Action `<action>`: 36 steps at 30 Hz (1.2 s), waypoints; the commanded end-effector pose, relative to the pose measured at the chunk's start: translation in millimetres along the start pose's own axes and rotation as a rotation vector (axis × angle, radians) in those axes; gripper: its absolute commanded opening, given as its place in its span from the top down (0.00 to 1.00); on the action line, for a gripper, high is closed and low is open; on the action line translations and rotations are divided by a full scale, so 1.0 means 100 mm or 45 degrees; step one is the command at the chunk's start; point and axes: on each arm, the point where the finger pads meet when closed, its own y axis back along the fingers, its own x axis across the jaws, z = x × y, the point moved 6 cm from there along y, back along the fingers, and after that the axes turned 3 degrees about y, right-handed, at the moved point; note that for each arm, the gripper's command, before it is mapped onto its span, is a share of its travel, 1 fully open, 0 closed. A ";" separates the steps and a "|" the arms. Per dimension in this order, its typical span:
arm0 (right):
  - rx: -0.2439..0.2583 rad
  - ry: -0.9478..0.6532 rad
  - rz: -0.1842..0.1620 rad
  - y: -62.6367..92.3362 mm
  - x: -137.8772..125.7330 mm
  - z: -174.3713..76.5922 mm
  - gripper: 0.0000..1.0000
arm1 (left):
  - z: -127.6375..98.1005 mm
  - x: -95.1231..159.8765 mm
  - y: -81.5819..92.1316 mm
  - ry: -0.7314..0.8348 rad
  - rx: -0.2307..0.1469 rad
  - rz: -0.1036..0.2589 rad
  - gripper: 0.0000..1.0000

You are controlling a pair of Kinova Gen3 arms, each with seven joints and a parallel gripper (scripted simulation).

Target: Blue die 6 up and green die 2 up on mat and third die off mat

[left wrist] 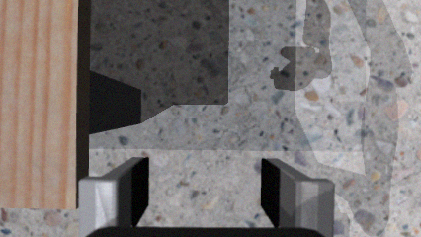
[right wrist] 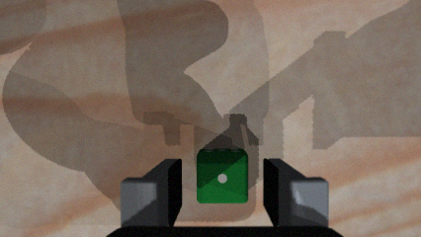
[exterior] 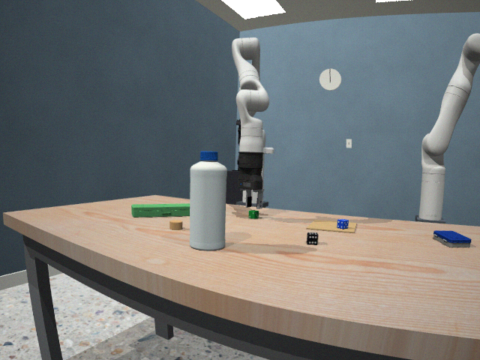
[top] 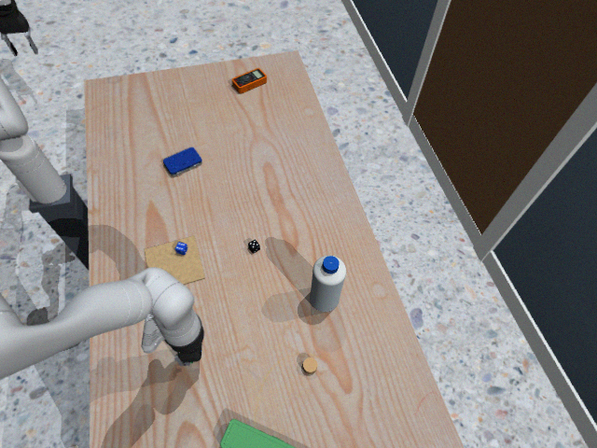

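The green die (exterior: pixel 253 214) (right wrist: pixel 222 190) sits on the table off the mat, one pip on the face toward the right wrist camera. My right gripper (exterior: pixel 254 205) is part open just above it, the die between its fingertips in the wrist view but not gripped. The arm hides the die in the top view. The blue die (top: pixel 181 248) (exterior: pixel 342 223) rests on the tan mat (top: pixel 166 264) (exterior: pixel 319 225); its top pips look like two rows, perhaps 6. The black die (top: pixel 254 246) (exterior: pixel 312 238) is off the mat. My left gripper (top: pixel 23 50) (left wrist: pixel 205 182) is open and empty beyond the table edge.
A white bottle (top: pixel 326 289) (exterior: pixel 208 205) stands beyond the black die. A wooden disc (top: pixel 310 366) (exterior: pixel 175 225) and green box (top: pixel 250 438) (exterior: pixel 160 210) lie on the green die's side. A blue case (top: pixel 182 161) (exterior: pixel 451 237) and orange multimeter (top: pixel 249 80) lie farther off.
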 end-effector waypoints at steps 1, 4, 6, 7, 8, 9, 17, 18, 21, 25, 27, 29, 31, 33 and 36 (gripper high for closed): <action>-0.002 -0.001 -0.001 -0.02 0.00 -0.01 0.21 | -0.01 -0.02 0.00 -0.003 0.008 -0.008 0.00; -0.002 -0.001 -0.001 -0.02 0.00 -0.01 0.21 | -0.01 -0.02 0.00 -0.003 0.008 -0.008 0.00; -0.002 -0.001 -0.001 -0.04 0.00 -0.01 0.21 | -0.01 -0.02 0.00 -0.003 0.008 -0.008 0.00; -0.002 -0.001 -0.001 -0.05 0.00 -0.01 0.21 | -0.01 -0.02 0.00 -0.003 0.008 -0.008 0.00; -0.002 -0.001 -0.001 -0.06 0.00 -0.01 0.21 | -0.01 -0.02 0.00 -0.003 0.008 -0.008 0.00; -0.002 -0.001 -0.001 -0.07 0.00 -0.01 0.21 | -0.01 -0.02 0.00 -0.003 0.008 -0.008 0.00; -0.002 -0.001 -0.001 -0.21 0.00 -0.01 0.21 | -0.01 -0.02 0.00 -0.003 0.008 -0.008 0.00; -0.002 -0.001 -0.001 -0.21 0.00 -0.01 0.21 | -0.01 -0.02 0.00 -0.003 0.008 -0.008 0.00; -0.002 -0.001 -0.001 -0.24 0.00 0.00 0.21 | -0.01 -0.02 0.00 -0.003 0.008 -0.008 0.00; -0.002 -0.001 -0.001 -0.29 0.00 0.00 0.21 | -0.01 -0.02 0.00 -0.003 0.008 -0.008 0.00; -0.002 -0.001 -0.001 -0.30 0.00 0.00 0.21 | -0.01 -0.02 0.00 -0.003 0.008 -0.008 0.00; -0.002 -0.001 -0.001 -0.30 0.00 0.00 0.21 | -0.01 -0.02 0.00 -0.003 0.008 -0.008 0.00; -0.002 -0.001 -0.001 -0.30 0.00 0.00 0.21 | -0.01 -0.02 0.00 -0.003 0.008 -0.008 0.00; -0.002 -0.001 -0.001 -0.30 0.00 0.00 0.21 | -0.01 -0.02 0.00 -0.003 0.008 -0.008 0.00; -0.002 -0.001 -0.001 -0.30 0.00 0.00 0.21 | -0.01 -0.02 0.00 -0.003 0.008 -0.008 0.00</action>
